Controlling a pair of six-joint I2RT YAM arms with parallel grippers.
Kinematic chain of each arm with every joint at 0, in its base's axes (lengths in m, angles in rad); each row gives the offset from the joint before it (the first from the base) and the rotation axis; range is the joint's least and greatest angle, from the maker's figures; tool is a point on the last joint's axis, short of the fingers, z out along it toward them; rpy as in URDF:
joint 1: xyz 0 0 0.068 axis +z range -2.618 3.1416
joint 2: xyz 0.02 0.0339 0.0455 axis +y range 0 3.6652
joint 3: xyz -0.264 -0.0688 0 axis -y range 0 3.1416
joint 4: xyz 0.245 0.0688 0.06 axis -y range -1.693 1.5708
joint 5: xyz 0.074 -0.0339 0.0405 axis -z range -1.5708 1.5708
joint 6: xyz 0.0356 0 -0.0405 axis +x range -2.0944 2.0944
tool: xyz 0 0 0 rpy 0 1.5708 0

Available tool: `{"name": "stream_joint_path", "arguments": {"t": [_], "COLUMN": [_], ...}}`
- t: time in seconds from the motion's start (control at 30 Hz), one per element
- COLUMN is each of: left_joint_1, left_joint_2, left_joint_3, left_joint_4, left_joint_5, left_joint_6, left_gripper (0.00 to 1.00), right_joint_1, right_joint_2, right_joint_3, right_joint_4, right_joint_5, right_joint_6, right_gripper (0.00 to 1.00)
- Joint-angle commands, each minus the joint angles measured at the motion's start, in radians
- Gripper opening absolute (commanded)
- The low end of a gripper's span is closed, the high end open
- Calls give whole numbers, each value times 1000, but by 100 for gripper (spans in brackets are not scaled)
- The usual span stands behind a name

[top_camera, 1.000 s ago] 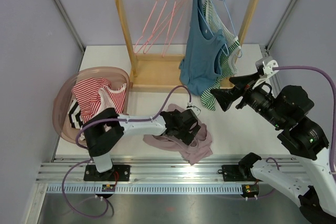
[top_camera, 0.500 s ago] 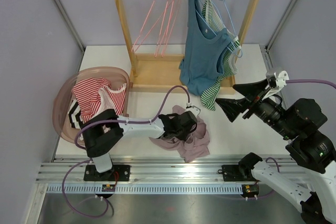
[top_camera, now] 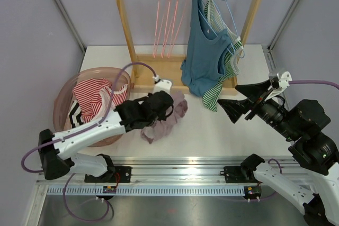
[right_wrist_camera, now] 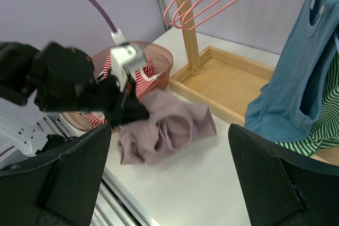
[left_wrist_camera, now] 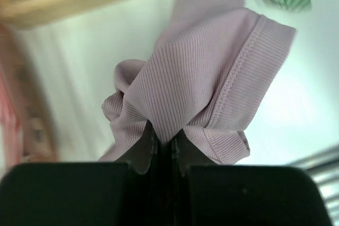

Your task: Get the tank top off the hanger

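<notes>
One mauve tank top [left_wrist_camera: 204, 72]: left gripper [left_wrist_camera: 164, 146] is pinching its fold; trailing hem needs lifting toward nine-o'clock basket [top_camera: 59, 110]; right gripper [top_camera: 228, 95] is hanging spread, empty.

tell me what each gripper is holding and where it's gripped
The left gripper pinches a bunched fold of the mauve tank top, beside its stitched hem. The right gripper is open and holds nothing.
</notes>
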Motion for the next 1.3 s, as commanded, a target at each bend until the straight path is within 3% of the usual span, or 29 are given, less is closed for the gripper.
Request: {"name": "stream_joint_path", "arguments": {"t": [0.0, 0.33, 0.47, 0.67, 0.7, 0.8, 0.87, 1.0, 1.13, 1.27], "left_joint_1": [104, 422, 702, 925, 945, 987, 996, 999, 985, 884], "left_joint_2": [-97, -215, -224, -185, -174, -145, -143, -163, -219, -282], "left_joint_3": [113, 302, 304, 244, 233, 226, 226, 227, 198, 132], "left_joint_4": [-146, -267, -240, -201, -201, -201, -203, -206, -160, -126], "left_joint_5": [-141, -174, -54, 29, 35, 60, 69, 87, 318, 409], "left_joint_6": [2, 117, 192, 191, 188, 177, 171, 174, 220, 239], "left_gripper": [0, 0, 0, 1, 7, 54, 99, 99, 99, 99], "right_joint_1": [4, 5, 5, 5, 4, 5, 5, 5, 5, 5], "right_joint_2": [-10, -13, -18, -1, 8, 40, 62, 138, 235, 321], "right_joint_3": [19, 34, 34, 40, 51, 88, 103, 146, 191, 229], "right_joint_4": [23, 14, -1, -27, -33, -70, -102, -136, -154, -103], "right_joint_5": [4, 27, 71, 151, 165, 254, 356, 502, 581, 599], "right_joint_6": [5, 5, 12, 20, 20, 28, 44, 63, 43, 0], "right_gripper": [99, 100, 99, 100, 99, 100, 100, 99, 100, 99]}}
